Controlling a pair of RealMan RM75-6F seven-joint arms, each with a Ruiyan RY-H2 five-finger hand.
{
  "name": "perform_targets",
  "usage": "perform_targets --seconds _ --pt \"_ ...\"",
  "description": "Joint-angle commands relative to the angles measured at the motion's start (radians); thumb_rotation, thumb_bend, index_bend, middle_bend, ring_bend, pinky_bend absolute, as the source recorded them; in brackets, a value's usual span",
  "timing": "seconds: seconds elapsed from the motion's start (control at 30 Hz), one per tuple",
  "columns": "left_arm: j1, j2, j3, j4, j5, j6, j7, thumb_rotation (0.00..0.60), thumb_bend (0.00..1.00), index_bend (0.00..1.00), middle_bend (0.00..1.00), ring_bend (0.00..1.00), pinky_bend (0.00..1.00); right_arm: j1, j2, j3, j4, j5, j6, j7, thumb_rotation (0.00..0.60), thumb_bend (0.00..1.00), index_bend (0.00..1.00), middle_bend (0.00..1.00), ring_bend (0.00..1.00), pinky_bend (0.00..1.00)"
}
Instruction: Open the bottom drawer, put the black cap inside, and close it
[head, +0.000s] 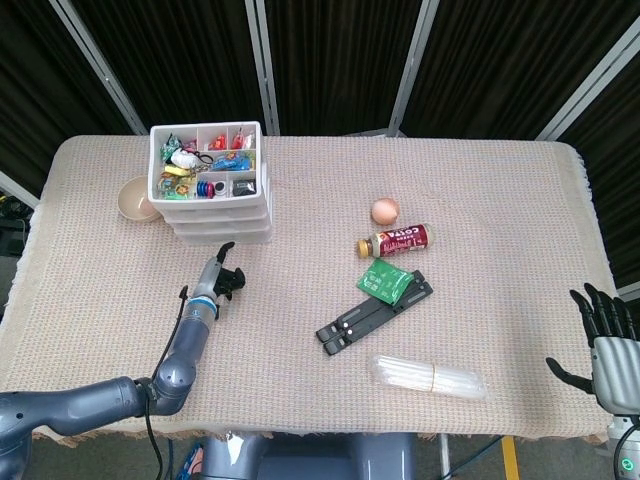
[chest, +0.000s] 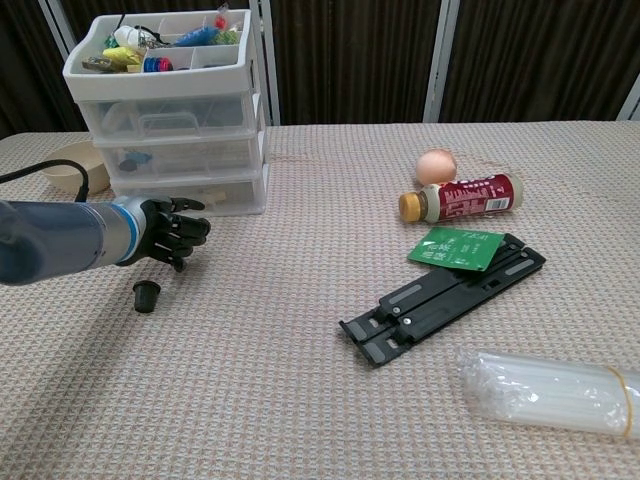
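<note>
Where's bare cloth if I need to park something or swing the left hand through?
Bare cloth runs down the middle, between the drawer unit and the egg, and along the near left edge. In front of the drawers it is tight: the left hand hovers there with the black cap beside it. The right centre is crowded by bottle, black stand and straws.

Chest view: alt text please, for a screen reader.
The left hand hovers empty before a closed white drawer unit, the black cap on the table just below it. Right: an egg, bottle and black stand.

Coarse woven beige tablecloth (chest: 300, 400); glossy white plastic drawer unit (chest: 170, 120); matt black cap (chest: 146, 296); clear crinkled plastic sleeve (chest: 550, 395); smooth egg (chest: 436, 165).
</note>
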Motion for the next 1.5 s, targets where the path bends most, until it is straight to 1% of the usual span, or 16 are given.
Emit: perform_targets --seconds 0.03,0.37,0.67,0.9,1.07,1.5 --pt "-0.006 -0.014 -0.003 0.020 0.004 -0.003 0.001 0.600 0.74 0.00 0.93 0.86 0.72 0.000 0.000 0.001 0.001 0.002 -0.001 0.001 0.600 0.07 0.08 0.00 0.00 0.00" --pt "-0.012 -0.039 -0.020 0.068 0.021 -0.009 -0.002 0.600 0.74 0.00 0.93 0.86 0.73 0.000 0.000 0.001 0.001 0.000 0.000 0.001 0.600 0.06 0.08 0.00 0.00 0.00" --pt "-0.028 -0.072 -0.038 0.119 -0.007 -0.043 0.002 0.600 0.74 0.00 0.93 0.86 0.72 -0.001 0.000 0.002 0.000 0.003 0.001 -0.002 0.600 0.07 0.08 0.00 0.00 0.00" --pt "-0.020 -0.078 -0.029 0.115 0.009 -0.023 0.006 0.600 0.74 0.00 0.93 0.86 0.73 -0.003 0.002 0.003 0.001 0.003 0.004 0.003 0.600 0.07 0.08 0.00 0.00 0.00" --pt "-0.003 -0.065 -0.037 0.105 0.032 -0.009 -0.004 0.600 0.74 0.00 0.93 0.86 0.72 -0.004 0.002 0.002 -0.001 -0.001 0.007 0.001 0.600 0.06 0.08 0.00 0.00 0.00" --pt "-0.012 -0.089 -0.055 0.147 0.012 -0.050 -0.004 0.600 0.74 0.00 0.93 0.86 0.72 -0.004 0.001 0.003 -0.004 0.005 0.004 0.001 0.600 0.06 0.08 0.00 0.00 0.00"
